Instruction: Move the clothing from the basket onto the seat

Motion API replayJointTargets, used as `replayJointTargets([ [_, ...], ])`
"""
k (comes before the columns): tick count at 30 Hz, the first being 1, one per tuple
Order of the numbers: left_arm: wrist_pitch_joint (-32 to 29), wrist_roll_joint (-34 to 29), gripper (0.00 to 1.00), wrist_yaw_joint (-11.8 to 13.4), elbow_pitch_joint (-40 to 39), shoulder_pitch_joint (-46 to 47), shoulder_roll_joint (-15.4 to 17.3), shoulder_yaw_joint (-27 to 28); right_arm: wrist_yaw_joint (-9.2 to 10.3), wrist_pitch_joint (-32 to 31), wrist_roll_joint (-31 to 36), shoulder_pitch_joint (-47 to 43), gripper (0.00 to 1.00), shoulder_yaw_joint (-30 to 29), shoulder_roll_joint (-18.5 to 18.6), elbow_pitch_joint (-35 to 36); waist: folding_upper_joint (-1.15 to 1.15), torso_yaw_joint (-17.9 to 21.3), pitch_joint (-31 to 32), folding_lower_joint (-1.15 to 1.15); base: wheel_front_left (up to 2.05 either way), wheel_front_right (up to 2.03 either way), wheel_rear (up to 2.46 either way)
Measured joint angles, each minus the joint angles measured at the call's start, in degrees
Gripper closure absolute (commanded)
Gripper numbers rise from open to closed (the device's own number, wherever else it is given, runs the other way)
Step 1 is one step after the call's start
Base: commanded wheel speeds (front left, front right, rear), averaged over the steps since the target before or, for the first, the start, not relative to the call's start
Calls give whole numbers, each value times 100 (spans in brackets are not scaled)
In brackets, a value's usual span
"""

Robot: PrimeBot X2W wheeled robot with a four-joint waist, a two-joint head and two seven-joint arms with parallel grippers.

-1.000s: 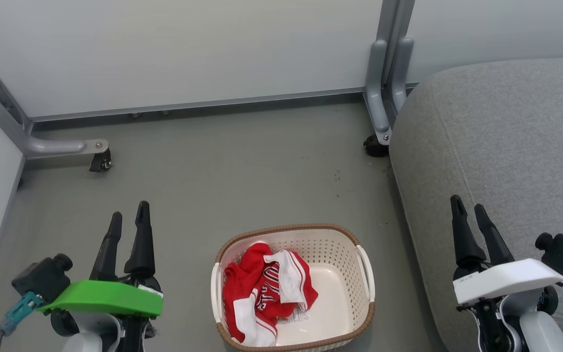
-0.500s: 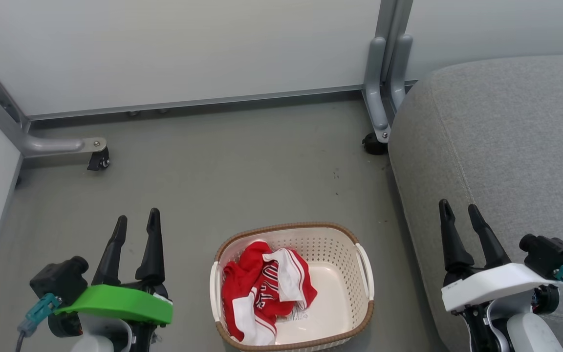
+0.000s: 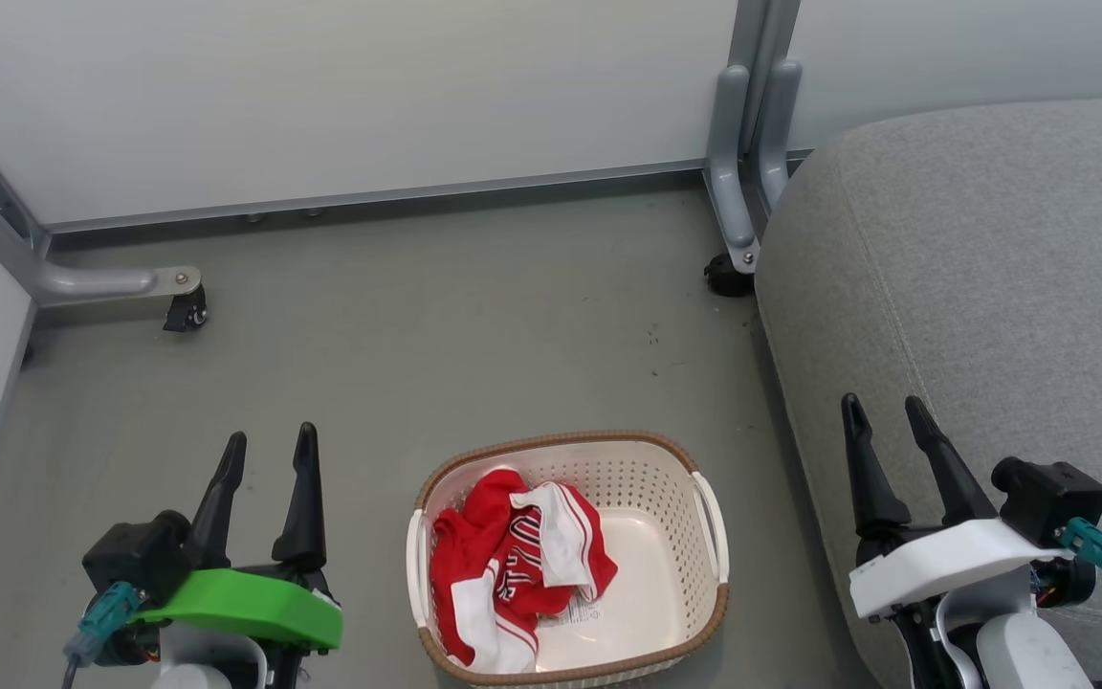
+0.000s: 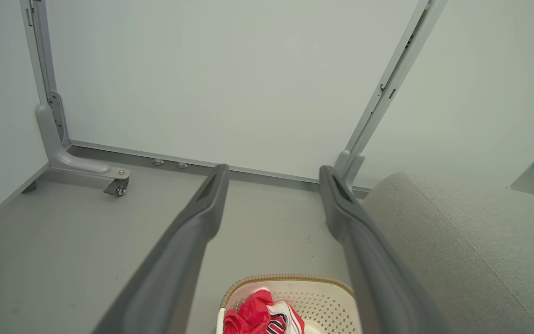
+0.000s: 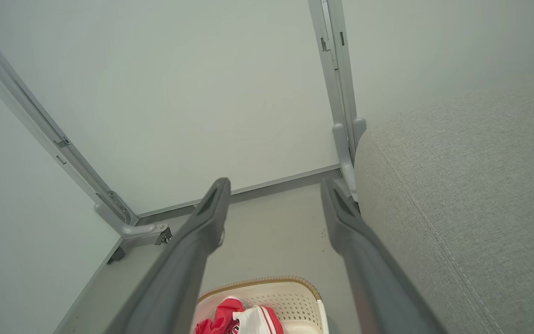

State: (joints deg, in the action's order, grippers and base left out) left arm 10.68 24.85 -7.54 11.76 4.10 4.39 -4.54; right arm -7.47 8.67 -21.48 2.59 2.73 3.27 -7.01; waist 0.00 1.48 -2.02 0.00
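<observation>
Left jaws nearer basket (image 3: 570,438), clothing (image 3: 498,565) lying near-to-far

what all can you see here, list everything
floor: one, grey, across the middle
seat: one, grey fabric, right side
basket: one, cream with brown rim, on the floor left of the seat
jersey: one, red and white, crumpled in the basket's left half
label: one, white, on the basket's bottom
wall panels: three, pale grey, at the back and left
frame legs: two, grey metal with black wheels, below the panels
left gripper: one, dark fingers, green cover, open, lower left
right gripper: one, dark fingers, white cover, open, lower right
</observation>
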Motion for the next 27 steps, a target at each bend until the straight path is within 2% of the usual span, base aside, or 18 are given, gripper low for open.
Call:
replayJointTargets([
  [27,309,-1156,0,0,215,-21,-19,-67,-1,-53,917,-144,0,56,-43,352,0,44,-59,0,0,0,0],
])
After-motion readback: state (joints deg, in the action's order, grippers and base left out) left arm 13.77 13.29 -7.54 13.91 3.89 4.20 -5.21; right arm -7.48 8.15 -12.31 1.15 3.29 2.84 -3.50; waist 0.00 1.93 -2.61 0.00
